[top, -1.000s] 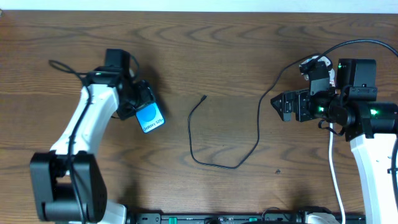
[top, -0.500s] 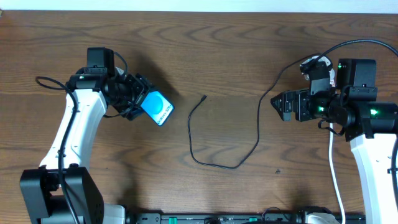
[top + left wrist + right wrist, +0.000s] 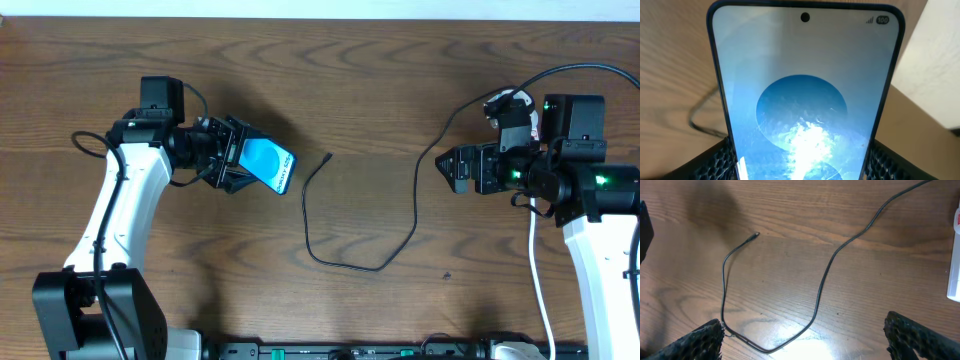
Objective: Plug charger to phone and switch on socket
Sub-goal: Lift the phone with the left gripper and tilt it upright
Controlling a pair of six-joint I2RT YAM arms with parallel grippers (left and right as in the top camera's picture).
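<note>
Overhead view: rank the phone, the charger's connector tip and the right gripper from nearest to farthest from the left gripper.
1. phone: clamped in the fingers of the left gripper.
2. connector tip: lying just beyond the phone's free end.
3. right gripper: at the opposite side, farthest.

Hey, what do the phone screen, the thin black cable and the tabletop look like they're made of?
Phone: glossy glass front, judging by the bright glare, in a dark frame, possibly metal. Charger cable: thin flexible matte black sheath, likely rubber or plastic, since it lies in loose curves. Table: brown wood grain, possibly laminate.
</note>
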